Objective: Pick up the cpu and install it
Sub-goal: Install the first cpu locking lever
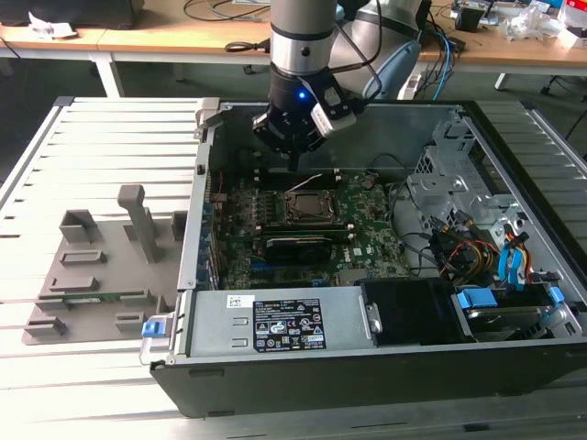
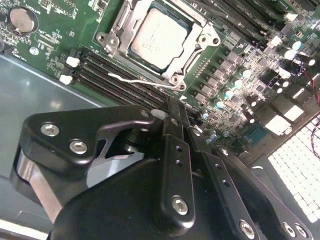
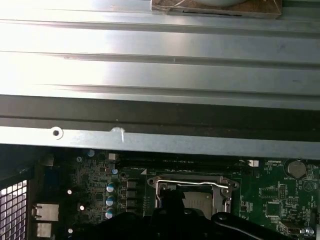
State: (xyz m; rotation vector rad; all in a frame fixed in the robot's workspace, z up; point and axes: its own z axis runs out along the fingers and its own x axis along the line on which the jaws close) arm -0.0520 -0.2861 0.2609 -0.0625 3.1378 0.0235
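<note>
The cpu (image 2: 157,35) lies flat inside the dark socket (image 1: 307,206) on the green motherboard (image 1: 367,247), its silvery top facing up within the metal frame. In the first wrist view a part of the cpu (image 3: 197,199) shows beneath the thin wire lever (image 3: 190,183). My gripper (image 1: 292,165) hangs above the board just behind the socket, near the case's back wall. In the second wrist view the gripper (image 2: 175,107) has its black fingers drawn together with nothing between them. It is apart from the cpu.
The open computer case (image 1: 197,229) holds a power supply (image 1: 284,325) at the front and a drive cage with blue tabs (image 1: 477,298) on the exterior view's right. Black memory slots (image 2: 120,80) run beside the socket. A grey fixture tray (image 1: 101,275) sits on the exterior view's left.
</note>
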